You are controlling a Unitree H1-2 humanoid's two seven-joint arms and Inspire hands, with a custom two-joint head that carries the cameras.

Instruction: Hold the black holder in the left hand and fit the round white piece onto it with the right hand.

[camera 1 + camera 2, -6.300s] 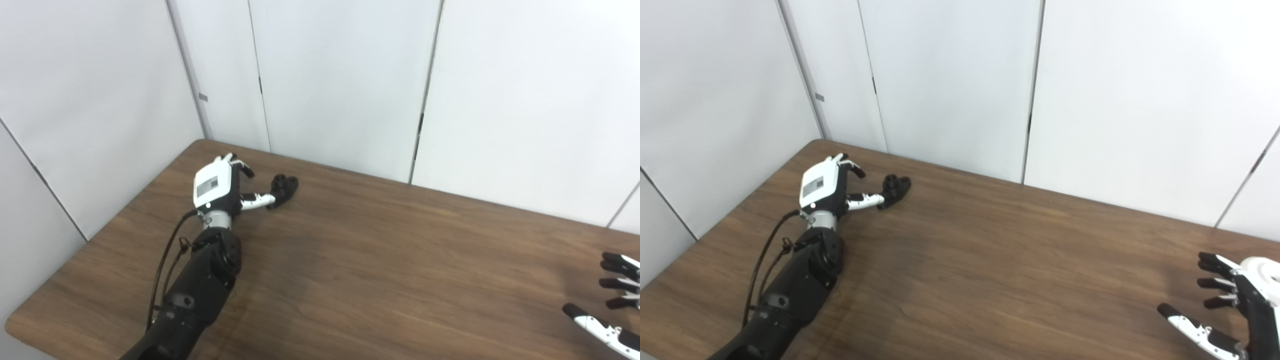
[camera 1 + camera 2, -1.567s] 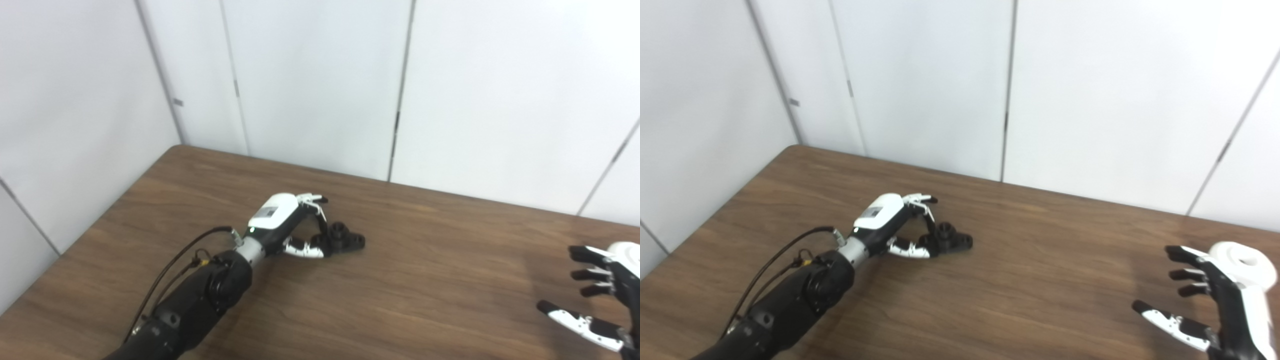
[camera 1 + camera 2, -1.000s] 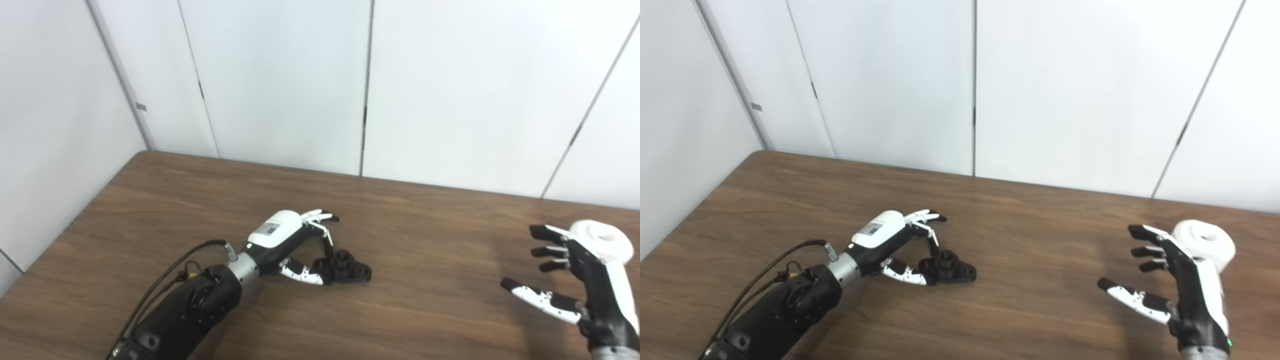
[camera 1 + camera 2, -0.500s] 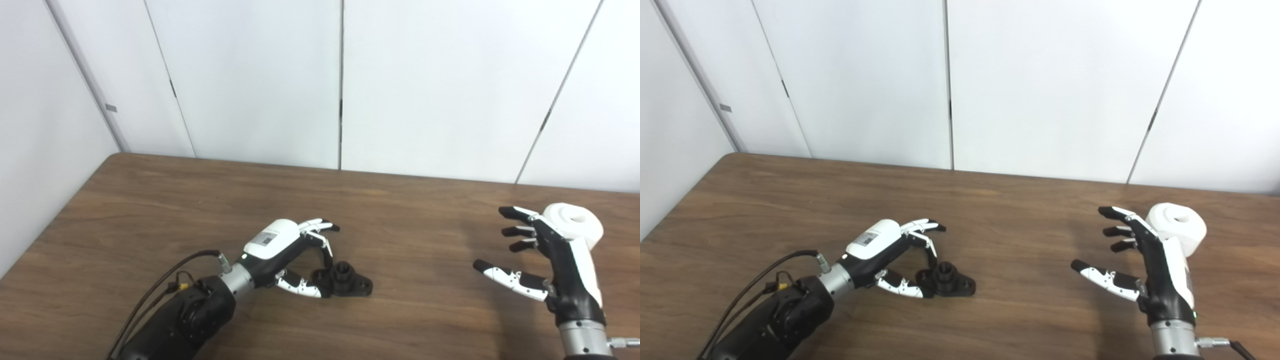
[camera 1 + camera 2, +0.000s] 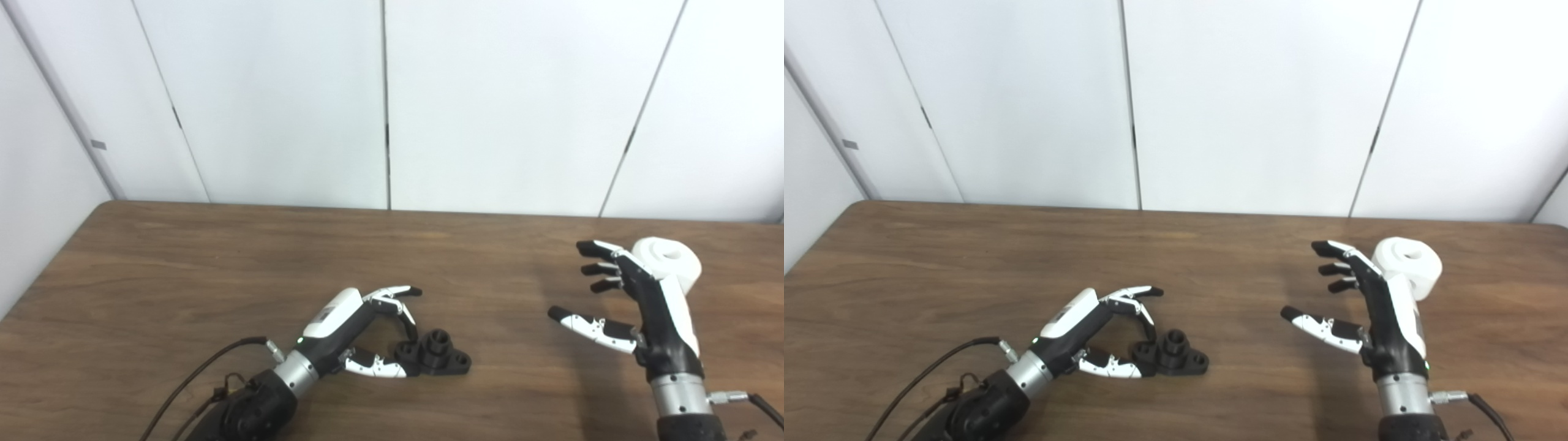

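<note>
The black holder (image 5: 436,360) lies flat on the brown table (image 5: 233,263), a little left of the middle and near the front edge, its short round post pointing up. My left hand (image 5: 352,324) reaches in from the lower left, thumb and fingertips pinched on the holder's left lobe. The round white piece (image 5: 672,261), a thick ring with a hole on top, stands on the table at the right. In front of it my right hand (image 5: 646,306) is raised with fingers spread, holding nothing; its knuckles hide the ring's lower left side.
White wall panels (image 5: 490,104) close off the table's far edge and left side. A cable (image 5: 196,380) runs along my left forearm, and another cable (image 5: 762,407) leaves my right wrist. Bare wood lies between the two hands.
The camera has swung right, bringing the white piece and right hand into full view. My left hand has dragged the holder from the far left corner toward the table's middle front.
</note>
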